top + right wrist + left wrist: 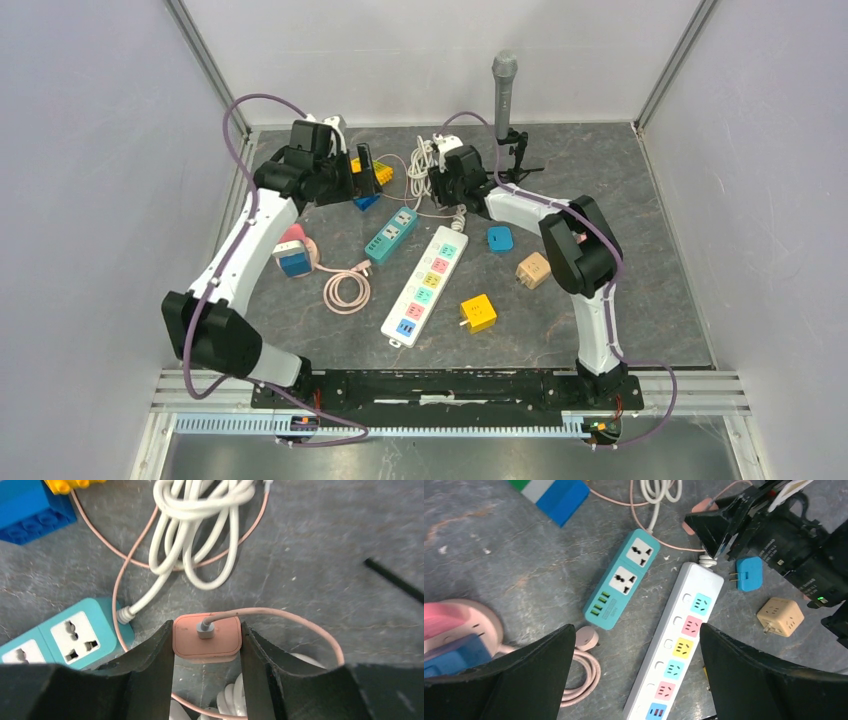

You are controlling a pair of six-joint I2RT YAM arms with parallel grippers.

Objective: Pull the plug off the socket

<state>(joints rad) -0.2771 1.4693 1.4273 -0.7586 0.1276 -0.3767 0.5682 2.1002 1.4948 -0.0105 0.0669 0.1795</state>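
Right gripper [206, 630]: pinches pink plug [205, 639] by its two sides, jaws partway closed, fingers [150, 670] flat against it. Left gripper [636, 630]: hangs above table [620, 200] with jaws spread wide, grips nothing.

Nearest arm bases, finds yellow cube adapter [478, 312] just right of white power strip [425, 285], with pink cord coil [345, 290] on strip's left. Further back, notes tan cube adapter [533, 270] and small blue plug [500, 238] on right side. On left side, notes pink round unit [305, 245] with blue-and-white block [292, 262] sitting on it. Past those, logs teal strip [621, 580] lying aslant, both large sockets unoccupied.

Places pink plug beyond white power strip's far end, right of teal strip, in neither strip's sockets. Cannot tell how high off table. Farthest back, spots white cable bundle [197, 525], toy bricks [370, 185] and upright microphone [504, 85].
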